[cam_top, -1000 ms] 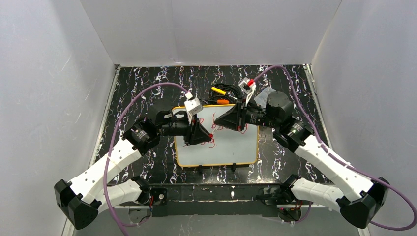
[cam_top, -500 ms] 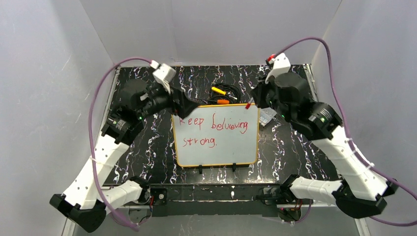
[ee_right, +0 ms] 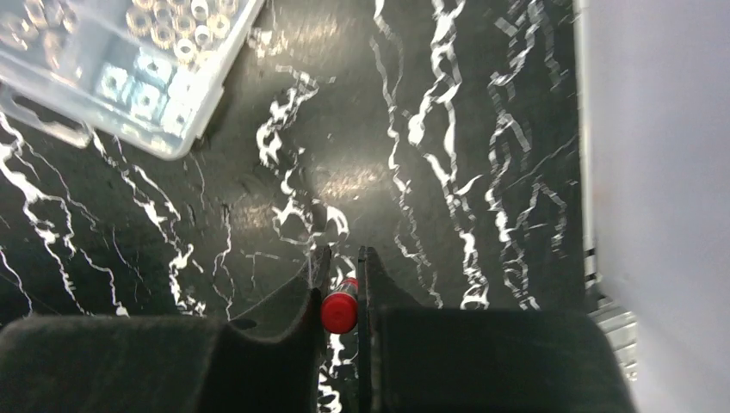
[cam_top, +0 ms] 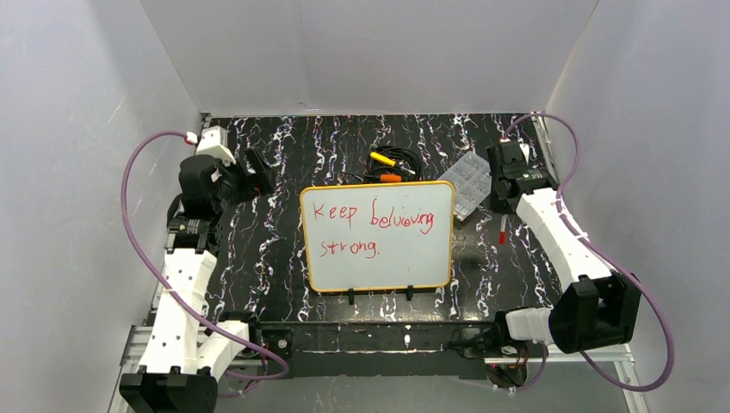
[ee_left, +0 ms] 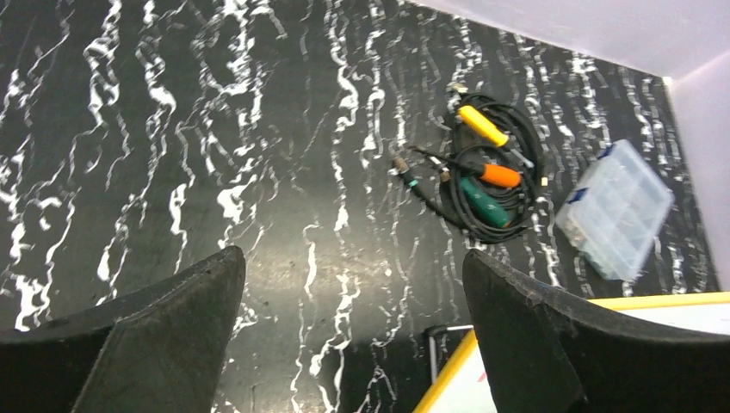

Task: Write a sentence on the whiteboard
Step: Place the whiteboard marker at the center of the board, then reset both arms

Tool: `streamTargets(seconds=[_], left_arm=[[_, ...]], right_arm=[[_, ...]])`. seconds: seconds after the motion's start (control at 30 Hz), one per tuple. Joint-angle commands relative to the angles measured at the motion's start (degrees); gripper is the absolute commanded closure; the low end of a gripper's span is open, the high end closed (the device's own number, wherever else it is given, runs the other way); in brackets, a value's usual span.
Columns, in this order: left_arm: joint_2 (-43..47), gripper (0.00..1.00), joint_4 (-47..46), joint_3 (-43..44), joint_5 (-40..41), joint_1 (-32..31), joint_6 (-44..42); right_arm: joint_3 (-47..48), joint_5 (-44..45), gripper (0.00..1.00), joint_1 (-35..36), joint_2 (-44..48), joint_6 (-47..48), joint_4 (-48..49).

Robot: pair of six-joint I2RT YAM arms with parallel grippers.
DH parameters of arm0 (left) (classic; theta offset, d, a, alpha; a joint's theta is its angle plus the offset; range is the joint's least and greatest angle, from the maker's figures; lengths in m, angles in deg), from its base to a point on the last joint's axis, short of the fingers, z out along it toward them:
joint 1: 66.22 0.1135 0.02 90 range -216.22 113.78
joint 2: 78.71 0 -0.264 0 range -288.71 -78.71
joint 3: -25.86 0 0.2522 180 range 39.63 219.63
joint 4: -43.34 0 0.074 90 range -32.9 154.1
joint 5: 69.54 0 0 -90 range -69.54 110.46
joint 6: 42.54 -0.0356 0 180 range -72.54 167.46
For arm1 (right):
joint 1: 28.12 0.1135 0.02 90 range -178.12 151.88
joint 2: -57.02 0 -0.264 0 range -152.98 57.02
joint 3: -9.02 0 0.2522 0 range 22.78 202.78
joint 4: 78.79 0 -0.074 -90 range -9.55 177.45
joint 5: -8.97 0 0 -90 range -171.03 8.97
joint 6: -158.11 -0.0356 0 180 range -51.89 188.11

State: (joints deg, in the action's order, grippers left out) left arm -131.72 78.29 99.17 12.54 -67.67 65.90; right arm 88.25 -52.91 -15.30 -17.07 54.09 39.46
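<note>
**Sentence on the board, arms at the sides**

The large glossy white whiteboard with a yellow-orange rim (cam_top: 405,258) lies flat mid-tabletop (cam_top: 258,249). The red handwritten sentence "Keep believing strong." (cam_top: 370,217) crosses its upper half. My left fingers (ee_left: 163,335) stand wide apart, off the board's far-left corner. My right fingers (ee_right: 258,344) are clamped on a red marker (ee_right: 339,308) near the right wall, beside a clear plastic compartment box (ee_right: 129,77).

Plain pale grey walls (cam_top: 370,52) enclose a glossy black tabletop (cam_top: 258,258) veined with white.
</note>
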Motion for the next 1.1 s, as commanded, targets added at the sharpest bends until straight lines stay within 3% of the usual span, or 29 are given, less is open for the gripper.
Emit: streamTargets(seconds=[0.0, 0.2, 0.33, 0.53, 0.6, 0.7, 0.87, 1.07], left_arm=[[3.78, 0.05, -1.83, -6.14, 3.98, 0.25, -0.27], [5.98, 0.02, -0.44, -9.40, 6.40, 0.23, -3.02], [7.76, 0.02, 0.25, -10.77, 7.13, 0.22, -3.60], [11.08, 0.02, -0.25, -12.29, 7.13, 0.22, -4.46], [12.31, 0.02, -0.12, -12.39, 11.68, 0.24, -3.25], [14.05, 0.02, 0.69, -11.42, 15.25, 0.25, -2.51], [17.46, 0.02, -0.20, -12.34, 16.70, 0.22, -2.25], [22.83, 0.02, -4.08, -15.41, 12.82, 0.24, -5.02]], right_arm=[[-4.86, -7.98, 0.99, -1.71, -2.21, -2.83, 7.87], [-9.72, -9.08, 0.99, -2.80, -9.21, -5.36, 13.13], [-12.07, -8.40, 0.88, -2.96, -11.28, -7.39, 17.07], [-13.26, -5.21, 0.46, -2.98, -10.57, -9.09, 20.61], [-12.99, -3.70, 0.28, -2.98, -9.09, -9.33, 20.87], [-11.94, -1.75, 0.17, -2.98, -6.03, -9.60, 20.21], [-11.68, -2.59, 0.13, -2.98, 3.68, -7.65, 22.12], [-20.85, -11.57, 0.13, -2.98, 22.22, 2.09, 37.19]])
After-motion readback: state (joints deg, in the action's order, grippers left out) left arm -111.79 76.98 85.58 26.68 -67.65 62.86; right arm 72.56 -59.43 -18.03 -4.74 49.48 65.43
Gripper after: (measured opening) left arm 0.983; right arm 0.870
